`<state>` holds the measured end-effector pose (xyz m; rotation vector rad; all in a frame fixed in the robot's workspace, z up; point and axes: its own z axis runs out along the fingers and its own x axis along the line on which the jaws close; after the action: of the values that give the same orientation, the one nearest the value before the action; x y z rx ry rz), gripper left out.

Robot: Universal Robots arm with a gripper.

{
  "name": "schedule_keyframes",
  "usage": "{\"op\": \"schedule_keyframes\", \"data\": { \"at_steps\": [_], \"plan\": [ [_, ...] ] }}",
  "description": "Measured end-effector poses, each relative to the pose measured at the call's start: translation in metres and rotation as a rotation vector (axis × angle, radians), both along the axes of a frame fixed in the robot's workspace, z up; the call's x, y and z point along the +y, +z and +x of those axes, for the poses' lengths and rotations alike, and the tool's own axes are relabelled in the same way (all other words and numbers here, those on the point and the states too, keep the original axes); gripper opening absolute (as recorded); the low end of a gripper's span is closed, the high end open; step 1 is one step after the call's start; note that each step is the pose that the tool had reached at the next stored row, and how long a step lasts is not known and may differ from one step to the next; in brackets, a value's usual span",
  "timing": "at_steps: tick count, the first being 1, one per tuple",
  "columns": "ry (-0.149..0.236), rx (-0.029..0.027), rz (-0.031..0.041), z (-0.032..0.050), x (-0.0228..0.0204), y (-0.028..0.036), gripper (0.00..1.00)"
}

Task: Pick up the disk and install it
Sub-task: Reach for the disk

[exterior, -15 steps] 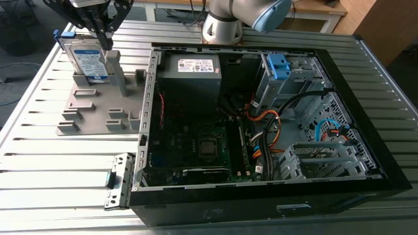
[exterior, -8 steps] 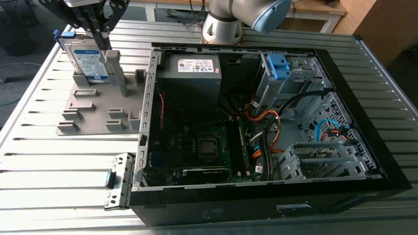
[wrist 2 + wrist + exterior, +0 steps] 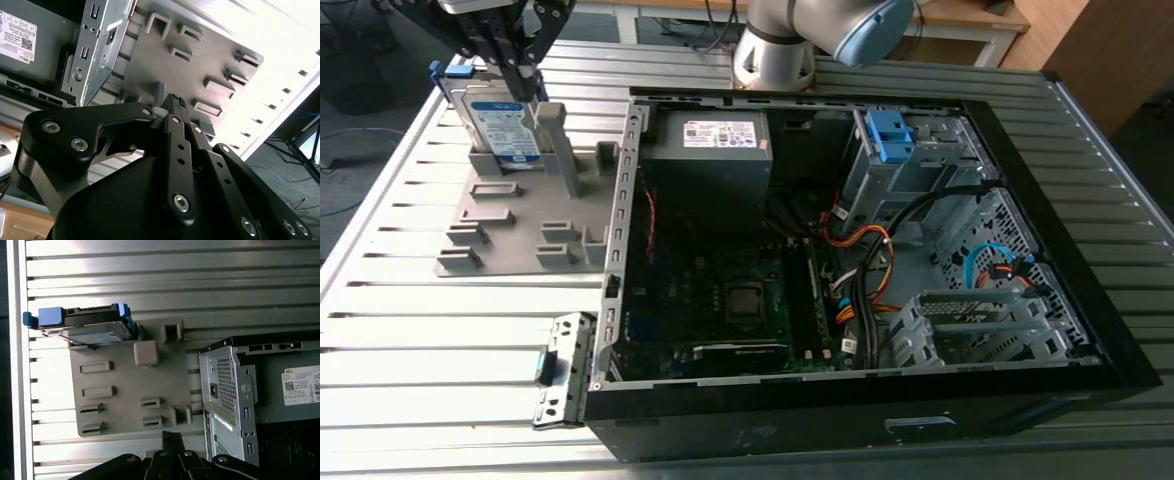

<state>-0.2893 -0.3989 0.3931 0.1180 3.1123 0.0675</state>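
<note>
Overhead, the gripper hangs with its 2 fingers pressed together on nothing. Below it, and apart from the fingertips, the disk stands on edge in 1 slot of the grey fixture plate, with its blue frame along the rim. Farther from the gripper, beside the plate, the open computer case lies on the slatted metal table.

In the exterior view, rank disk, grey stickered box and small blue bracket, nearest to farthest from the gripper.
1. Disk, upright on the fixture, just below the gripper.
2. Grey box, inside the case.
3. Blue bracket, farther toward the exterior view's right.
</note>
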Motion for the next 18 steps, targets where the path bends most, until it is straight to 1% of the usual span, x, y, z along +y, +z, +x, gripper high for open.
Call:
{"op": "schedule_keyframes", "data": {
  "at_steps": [13,18],
  "plan": [
    [0.000,0.0000,0.0000,-0.0169,0.0000,-0.0007,0.11],
    [0.000,0.0000,0.0001,-0.0209,0.0002,-0.0008,0.11]
  ]
}}
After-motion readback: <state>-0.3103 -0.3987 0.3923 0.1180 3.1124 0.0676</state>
